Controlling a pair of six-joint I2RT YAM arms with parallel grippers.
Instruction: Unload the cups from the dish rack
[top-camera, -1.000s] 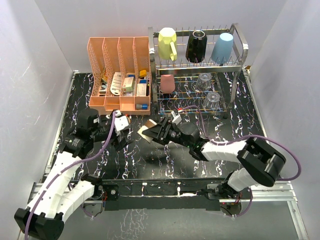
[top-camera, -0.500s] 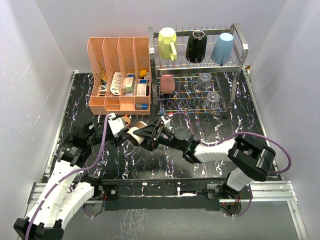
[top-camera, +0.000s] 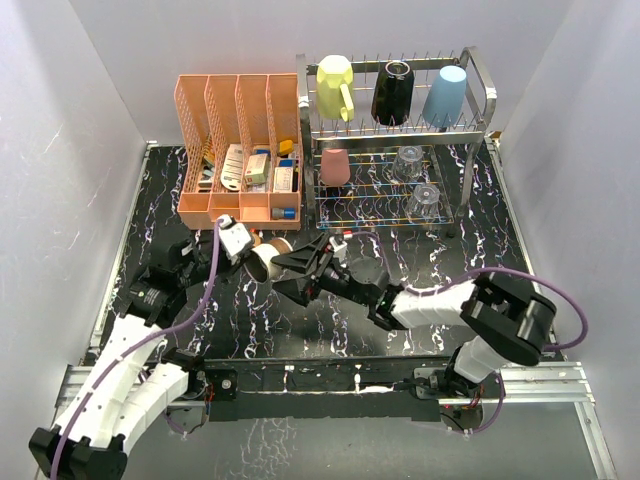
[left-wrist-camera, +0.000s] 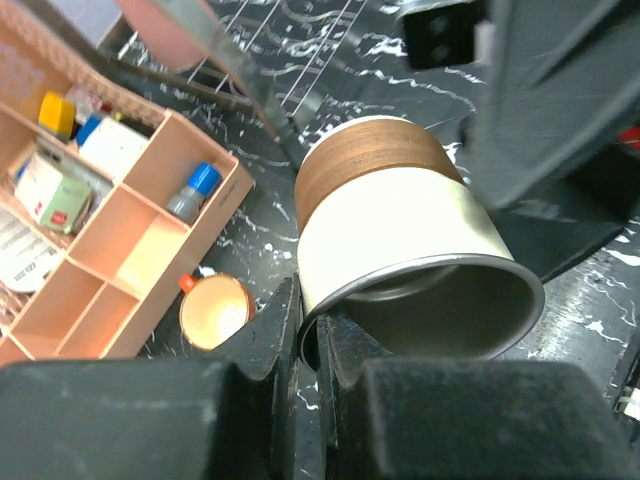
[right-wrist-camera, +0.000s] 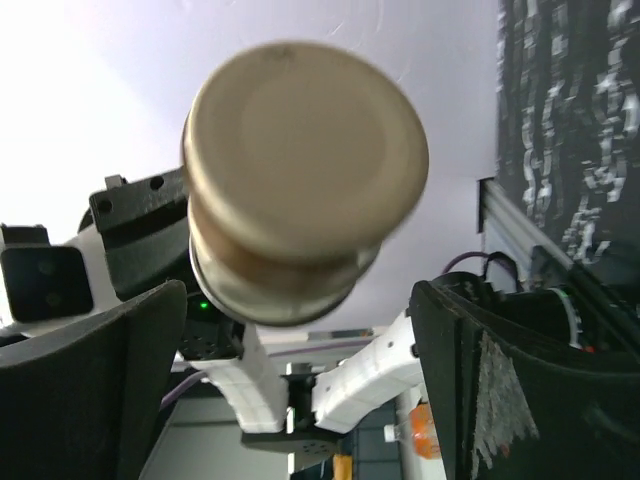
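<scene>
A cream and brown steel cup (top-camera: 267, 259) lies sideways in the air, left of centre. My left gripper (left-wrist-camera: 308, 345) is shut on its steel rim, one finger inside and one outside. My right gripper (top-camera: 291, 276) stands open around the cup's base (right-wrist-camera: 300, 170), its fingers (right-wrist-camera: 100, 380) apart from it. The chrome dish rack (top-camera: 481, 92) at the back right holds a yellow mug (top-camera: 335, 85), a black mug (top-camera: 393, 92) and a blue tumbler (top-camera: 445, 95) on top. Below are a pink tumbler (top-camera: 335, 167) and two clear glasses (top-camera: 407, 162). A small orange-red cup (left-wrist-camera: 213, 312) stands on the table.
A peach slotted organizer (top-camera: 240, 150) with small bottles and boxes stands at the back left, just behind the left gripper; its front corner (left-wrist-camera: 120, 250) is close to the orange-red cup. White walls close in the table on three sides.
The right gripper carried the steel cup left to the left gripper. The left gripper shut on its rim, and the right gripper then opened.
</scene>
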